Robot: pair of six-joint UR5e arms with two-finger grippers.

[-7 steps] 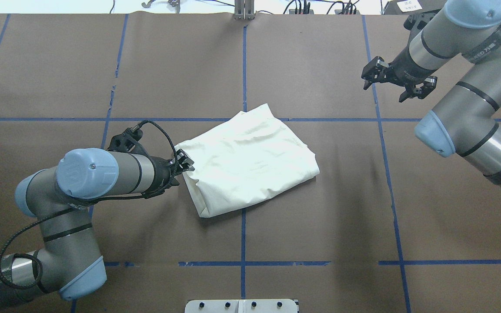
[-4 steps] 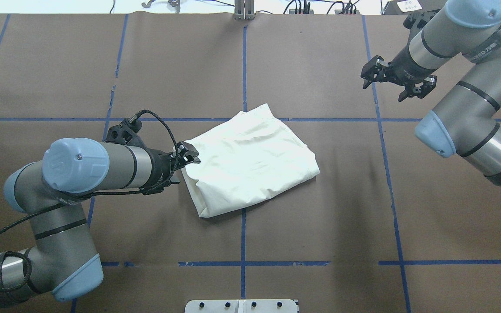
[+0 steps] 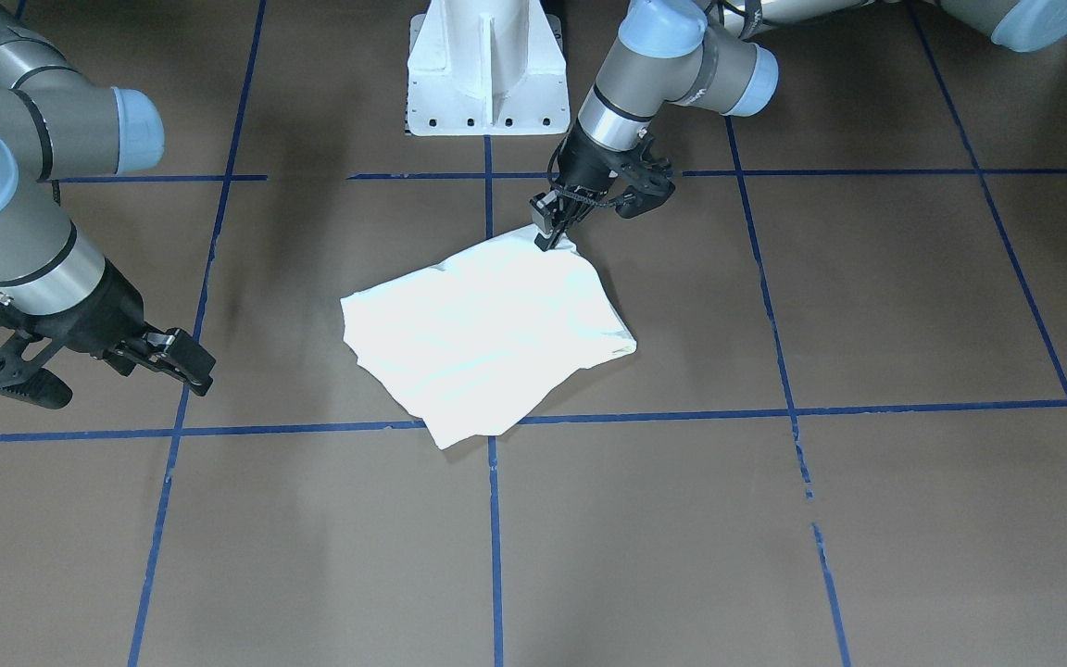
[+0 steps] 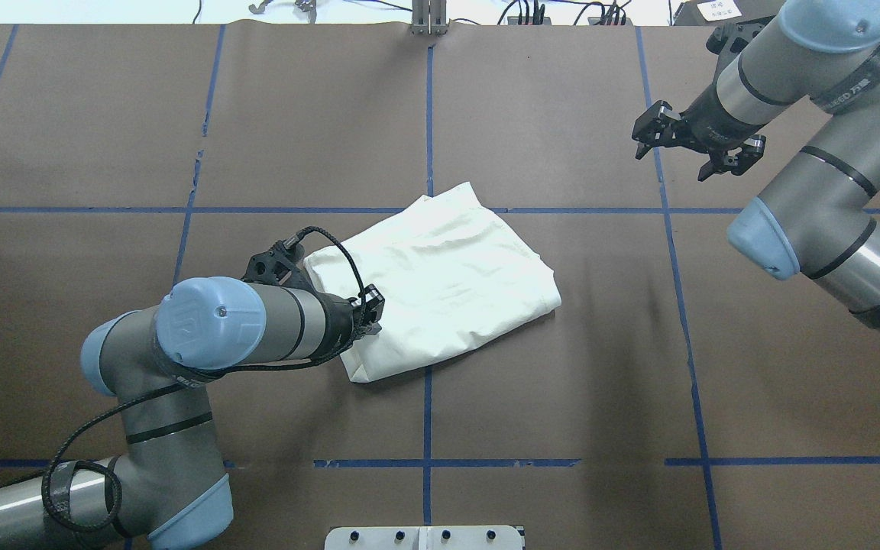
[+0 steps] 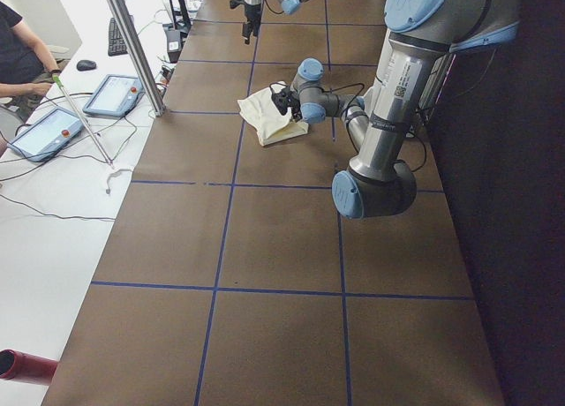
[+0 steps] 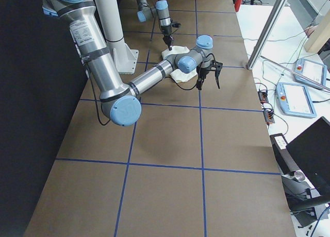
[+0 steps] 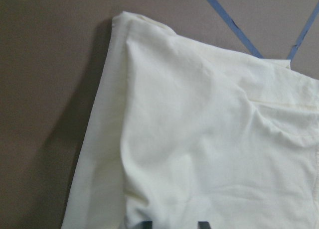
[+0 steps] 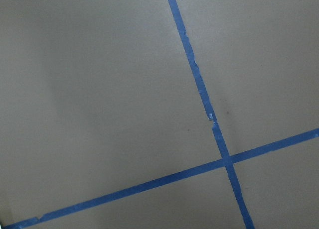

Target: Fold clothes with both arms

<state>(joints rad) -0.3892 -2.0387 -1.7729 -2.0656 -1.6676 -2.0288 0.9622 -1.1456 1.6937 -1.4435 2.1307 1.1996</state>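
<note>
Overhead exterior view, folded cream shirt (image 4: 440, 283), plain side up, at centre of brown surface (image 4: 562, 397), left hand (image 4: 370, 309) on its left edge, grip impossible to tell, right hand (image 4: 696, 153) spread wide, well apart.

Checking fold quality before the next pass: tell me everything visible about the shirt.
The shirt is plain cream, cotton-looking cloth, no print showing, folded into a skewed rectangle with soft creases and layered edges on one side. It lies flat on the brown table, covering a crossing of blue tape. The left hand is at its corner toward the robot's base; whether it grips is unclear. Nothing else touches it.
</note>
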